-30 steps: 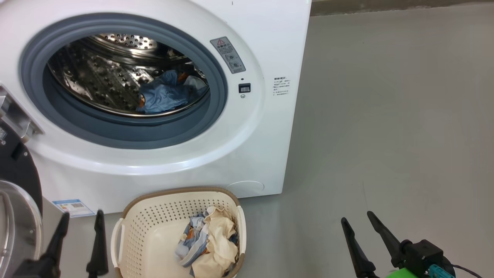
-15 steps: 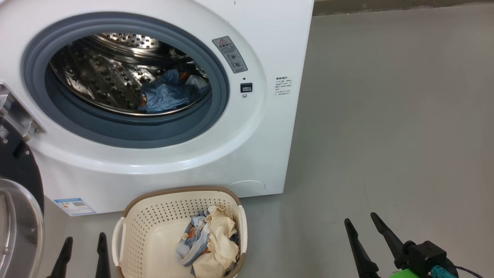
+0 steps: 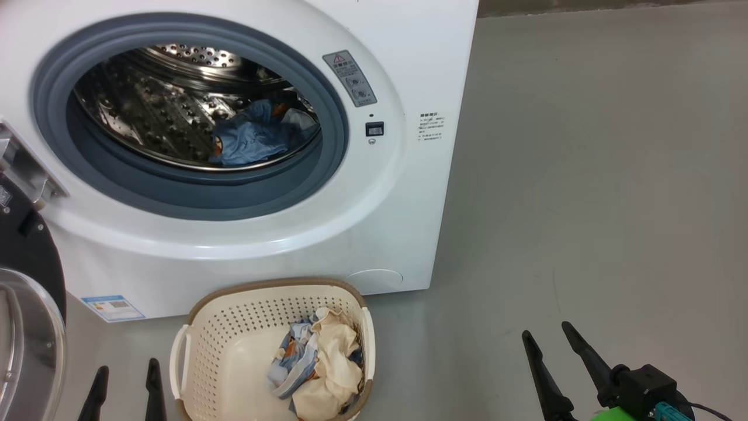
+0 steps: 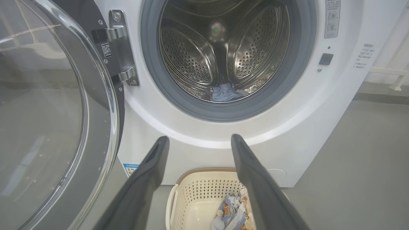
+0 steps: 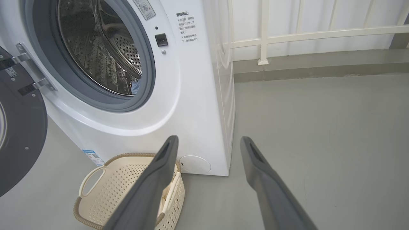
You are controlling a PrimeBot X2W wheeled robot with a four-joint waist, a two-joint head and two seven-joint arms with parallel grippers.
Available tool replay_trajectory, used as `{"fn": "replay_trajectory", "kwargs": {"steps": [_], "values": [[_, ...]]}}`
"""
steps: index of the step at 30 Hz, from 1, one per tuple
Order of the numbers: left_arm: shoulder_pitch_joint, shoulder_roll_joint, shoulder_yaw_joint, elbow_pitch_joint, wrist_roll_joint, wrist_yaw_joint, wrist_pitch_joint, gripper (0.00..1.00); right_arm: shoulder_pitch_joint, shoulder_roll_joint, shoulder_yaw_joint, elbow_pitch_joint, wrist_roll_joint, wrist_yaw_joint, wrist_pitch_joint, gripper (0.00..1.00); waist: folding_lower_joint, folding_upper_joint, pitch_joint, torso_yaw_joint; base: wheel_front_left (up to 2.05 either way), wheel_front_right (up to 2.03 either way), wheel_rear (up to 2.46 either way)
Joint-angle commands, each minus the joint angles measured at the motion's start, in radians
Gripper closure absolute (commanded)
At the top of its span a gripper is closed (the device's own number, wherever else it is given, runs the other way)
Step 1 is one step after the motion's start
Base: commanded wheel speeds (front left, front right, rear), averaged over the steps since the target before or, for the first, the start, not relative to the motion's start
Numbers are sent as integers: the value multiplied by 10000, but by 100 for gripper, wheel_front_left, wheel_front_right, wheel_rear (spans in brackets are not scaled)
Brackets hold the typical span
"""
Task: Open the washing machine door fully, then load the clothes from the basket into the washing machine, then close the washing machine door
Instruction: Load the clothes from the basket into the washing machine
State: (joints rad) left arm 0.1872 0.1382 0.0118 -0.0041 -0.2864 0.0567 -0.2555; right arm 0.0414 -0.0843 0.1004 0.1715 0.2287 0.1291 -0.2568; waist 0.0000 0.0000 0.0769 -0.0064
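**Layout: machine, door, basket, hands**

Head view as a clock: the washing machine point(image 3: 409, 58) stands on the floor point(image 3: 584, 175) from 9 to 1, with its door point(image 3: 23, 263) swung out at 8. A garment point(image 3: 251, 137) lies in the drum point(image 3: 146, 111), low at 5. The basket point(image 3: 257, 285) is at 6, on the floor just before the machine, with the clothes point(image 3: 321, 362) in its right half. The left hand point(image 3: 127, 365) is at 7, beside the basket. The right hand point(image 3: 546, 328) is at 5, well apart.

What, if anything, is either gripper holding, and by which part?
Nothing is held. The left gripper and right gripper both stand open and empty; the crumpled blue and cream-yellow clothes lie loose in the cream-white perforated plastic basket.
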Motion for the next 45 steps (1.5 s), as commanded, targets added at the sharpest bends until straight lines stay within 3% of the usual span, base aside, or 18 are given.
{"fn": "replay_trajectory", "kwargs": {"steps": [1,14,27,45], "values": [[-274,30,409,-212,83,-44,-63,0,-74,-51,212,-258,-74,16,-49,0,0,0,14,0,0,0,0],[-552,-171,473,-40,225,-332,-63,0,-203,-38,180,-332,-65,16,-49,0,0,0,528,32,0,0,0],[-2480,-31,249,1144,253,-909,-63,0,-815,27,289,-489,-199,16,-49,0,0,0,1907,-264,0,0,0],[-6039,71,-57,3760,146,-1741,-63,0,-1958,266,152,-1064,-645,16,-49,0,0,0,5090,-1101,0,0,0]]}}
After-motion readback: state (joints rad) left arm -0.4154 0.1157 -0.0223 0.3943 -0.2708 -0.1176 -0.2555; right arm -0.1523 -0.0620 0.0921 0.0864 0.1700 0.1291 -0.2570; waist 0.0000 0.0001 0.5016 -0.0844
